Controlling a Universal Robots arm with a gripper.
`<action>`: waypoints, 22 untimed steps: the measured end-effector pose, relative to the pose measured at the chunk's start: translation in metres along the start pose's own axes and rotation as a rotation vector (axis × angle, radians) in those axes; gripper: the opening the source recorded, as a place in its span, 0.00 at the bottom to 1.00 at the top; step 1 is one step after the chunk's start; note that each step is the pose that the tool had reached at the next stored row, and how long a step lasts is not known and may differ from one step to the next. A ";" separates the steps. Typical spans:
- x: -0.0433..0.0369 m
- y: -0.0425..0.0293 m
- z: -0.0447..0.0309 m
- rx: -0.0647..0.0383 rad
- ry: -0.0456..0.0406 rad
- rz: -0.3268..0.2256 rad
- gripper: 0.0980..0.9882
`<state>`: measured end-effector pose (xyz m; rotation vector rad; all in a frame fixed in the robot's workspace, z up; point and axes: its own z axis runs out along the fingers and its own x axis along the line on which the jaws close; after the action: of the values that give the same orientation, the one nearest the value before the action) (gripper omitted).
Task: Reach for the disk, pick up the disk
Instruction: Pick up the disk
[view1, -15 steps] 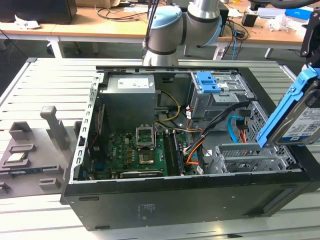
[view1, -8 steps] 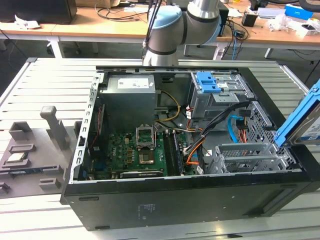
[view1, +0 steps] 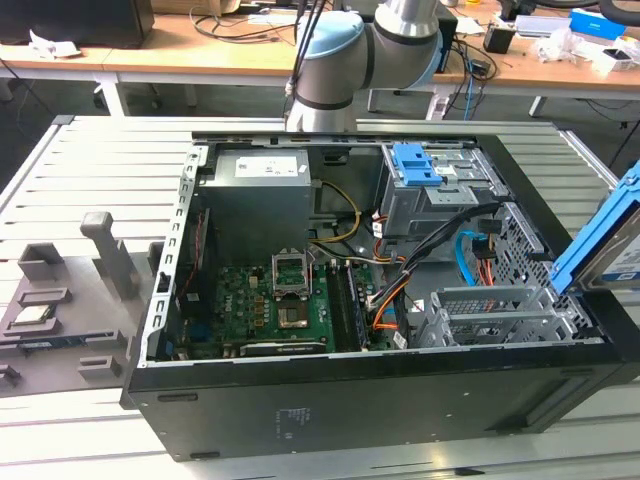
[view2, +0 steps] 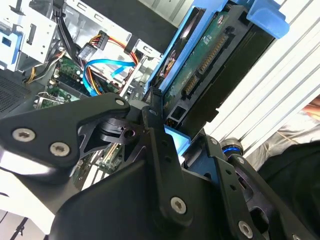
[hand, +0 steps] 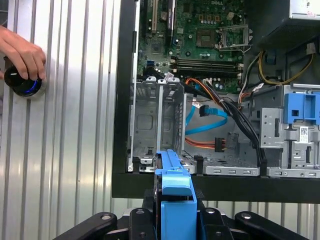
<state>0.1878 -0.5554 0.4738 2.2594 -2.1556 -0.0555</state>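
Workshop setting: a slatted metal tabletop (view1: 90, 160) carries the work, with cluttered desks behind. Reading across the exterior view from its left: a grey slotted stand (view1: 105, 255); an open computer case (view1: 380, 400) lying on its side, motherboard (view1: 275, 300) exposed; a metal drive cage with a blue latch piece (view1: 415, 165); an empty drive bay (view1: 490, 315); and, at the exterior view's right, the disk (view1: 612, 245), tilted above the case's edge and clear of the bay. In both wrist views the tool (hand: 175, 220) is clamped on the disk (view2: 210, 70) across its blue rails (hand: 175, 182), circuit board showing. A hand (hand: 25, 55) rests on a knob beside the case. Judged rigid, moderately heavy and shock-sensitive, the disk is best held by its rails, not its board.
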 end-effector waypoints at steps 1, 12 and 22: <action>-0.0001 0.0020 0.0001 0.000 0.0000 0.000 0.30; -0.0009 0.0192 0.0007 0.000 0.0001 0.000 0.30; -0.0017 0.0365 0.0014 0.000 0.0001 0.000 0.30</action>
<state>0.1513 -0.5555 0.4739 2.2593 -2.1555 -0.0555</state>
